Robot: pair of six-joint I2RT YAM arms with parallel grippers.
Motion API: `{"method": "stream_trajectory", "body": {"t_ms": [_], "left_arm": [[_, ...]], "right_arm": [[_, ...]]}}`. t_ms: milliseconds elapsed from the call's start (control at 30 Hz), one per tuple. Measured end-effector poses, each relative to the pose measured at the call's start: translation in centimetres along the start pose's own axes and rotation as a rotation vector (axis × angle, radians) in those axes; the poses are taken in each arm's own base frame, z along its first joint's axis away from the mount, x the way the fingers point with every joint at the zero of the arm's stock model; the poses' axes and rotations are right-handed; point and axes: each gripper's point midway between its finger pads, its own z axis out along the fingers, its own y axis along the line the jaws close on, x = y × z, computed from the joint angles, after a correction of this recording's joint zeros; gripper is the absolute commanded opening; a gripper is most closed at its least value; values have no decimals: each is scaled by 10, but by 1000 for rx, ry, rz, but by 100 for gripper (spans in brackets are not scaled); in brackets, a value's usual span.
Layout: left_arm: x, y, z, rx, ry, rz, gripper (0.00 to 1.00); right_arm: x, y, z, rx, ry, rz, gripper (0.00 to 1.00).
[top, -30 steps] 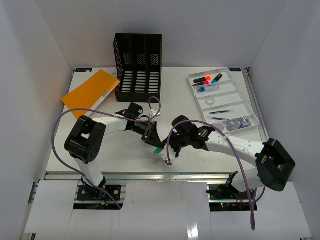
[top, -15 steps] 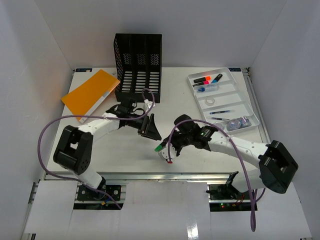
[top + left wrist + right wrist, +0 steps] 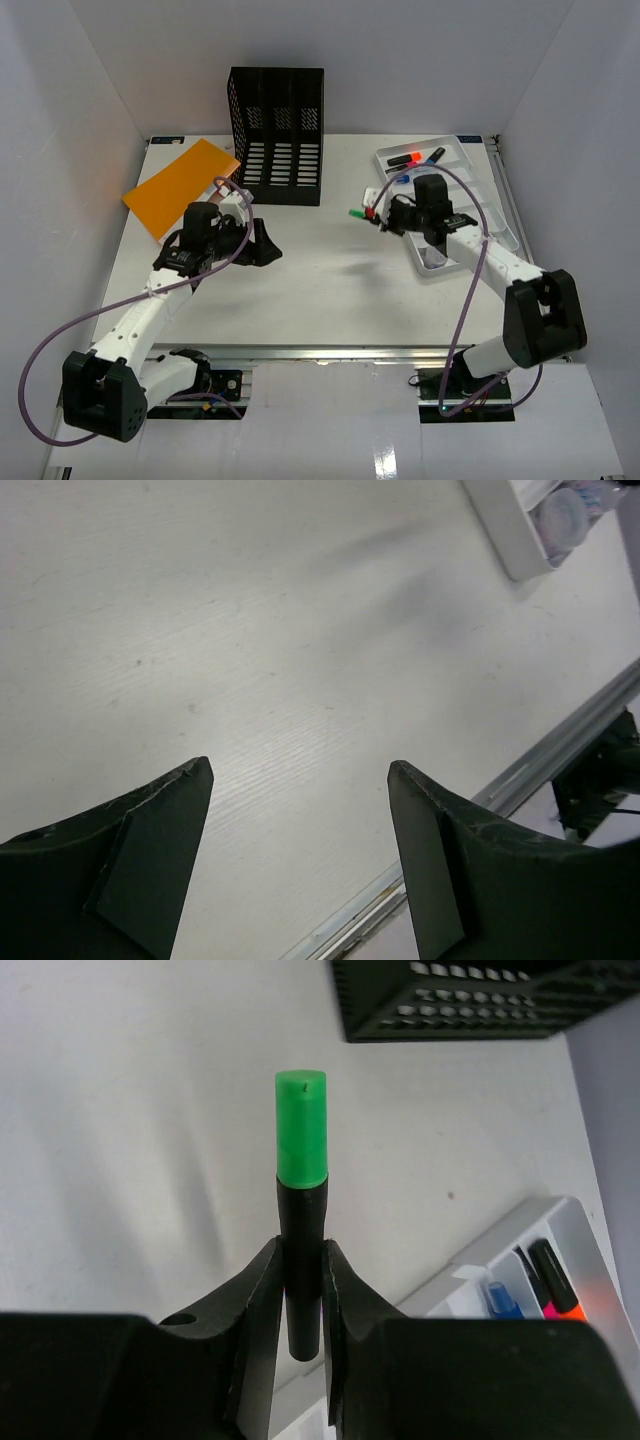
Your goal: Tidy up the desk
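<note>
The desk (image 3: 330, 290) spans the top view between white walls, and just right of its middle we see the right gripper (image 3: 380, 215) just beside the tray (image 3: 478, 178). Left wrist view: the left gripper (image 3: 300, 770) is spread wide and empty above the desktop. Right wrist view: the jaws are clamped on a green-capped marker (image 3: 301, 1140), so we judge this to be delivery, and next we need alignment over the tray's marker compartment.

White desk (image 3: 330, 290); green-capped black marker (image 3: 300, 1210); orange folder (image 3: 180, 187).
</note>
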Motion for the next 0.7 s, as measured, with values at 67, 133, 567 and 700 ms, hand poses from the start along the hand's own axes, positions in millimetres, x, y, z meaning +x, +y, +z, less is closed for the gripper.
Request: {"method": "stream_trajectory", "body": {"t_ms": [67, 133, 567, 700], "left_arm": [[8, 12, -2, -58, -10, -1, 82], [14, 21, -2, -100, -5, -7, 82], [3, 38, -15, -218, -78, 17, 85], [2, 39, -16, -229, -82, 17, 85]], "right_arm": [[8, -41, 5, 84, -4, 159, 8], [16, -85, 7, 188, -24, 308, 8], [134, -278, 19, 735, -144, 1300, 8], [164, -279, 31, 781, -143, 1486, 8]]}}
